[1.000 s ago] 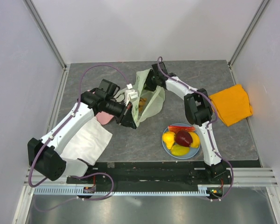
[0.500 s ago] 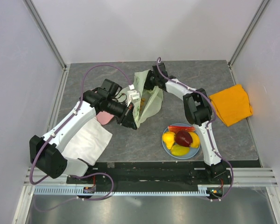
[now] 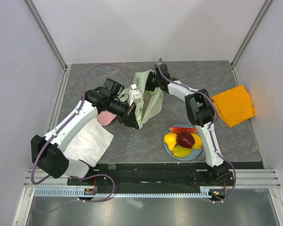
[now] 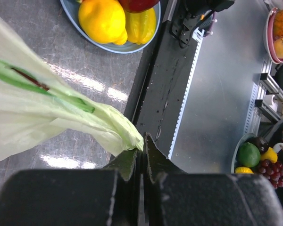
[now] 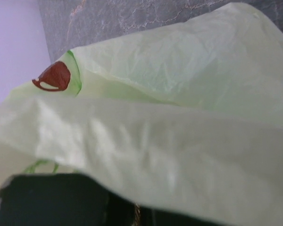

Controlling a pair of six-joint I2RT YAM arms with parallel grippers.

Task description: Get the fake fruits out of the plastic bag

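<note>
left jaws clamp tight on the plastic bag (image 3: 152, 103) rim, seemingly to hold it open; right jaws hidden under film, cannot tell.

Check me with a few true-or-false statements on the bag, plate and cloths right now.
The left gripper is shut on the bag. True.
The plate is empty. False: it holds fruits, among them a lemon.
The orange cloth lies right of the plate. True.
The bag lies on the white cloth. False: it sits apart from that cloth, further back on the table.
</note>
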